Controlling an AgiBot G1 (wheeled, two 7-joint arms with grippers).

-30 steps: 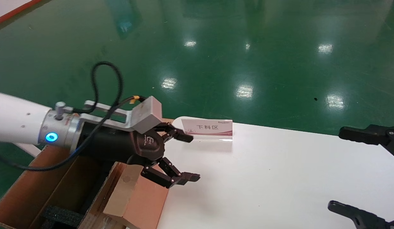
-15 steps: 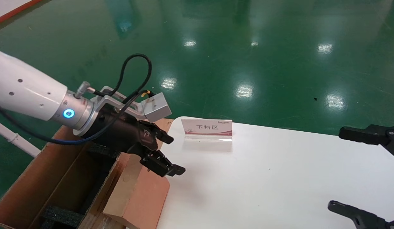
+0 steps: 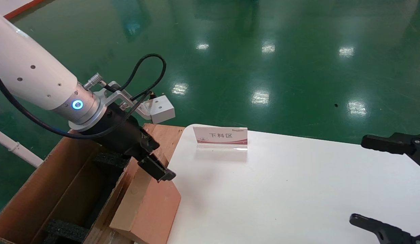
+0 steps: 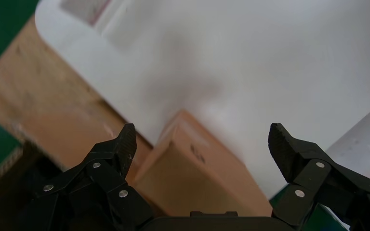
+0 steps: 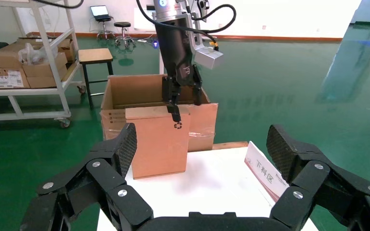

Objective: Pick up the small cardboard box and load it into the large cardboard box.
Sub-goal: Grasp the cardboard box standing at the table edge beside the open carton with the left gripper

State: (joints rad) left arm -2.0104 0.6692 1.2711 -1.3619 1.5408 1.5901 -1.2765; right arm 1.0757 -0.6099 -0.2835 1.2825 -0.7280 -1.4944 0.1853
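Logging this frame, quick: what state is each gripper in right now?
Left gripper: open, holding nothing, jaws spread just above the small cardboard box.
Right gripper: open, holding nothing, parked over the white table.

The bottom edge of the head view cuts off the near ends of the small cardboard box (image 3: 147, 206) and the large cardboard box (image 3: 43, 189), while the right gripper (image 3: 389, 183) runs off the right edge.

My left claw (image 3: 155, 164) angled downward, fingers spread wide, my right claw (image 3: 376, 183) parked at right, fingers apart
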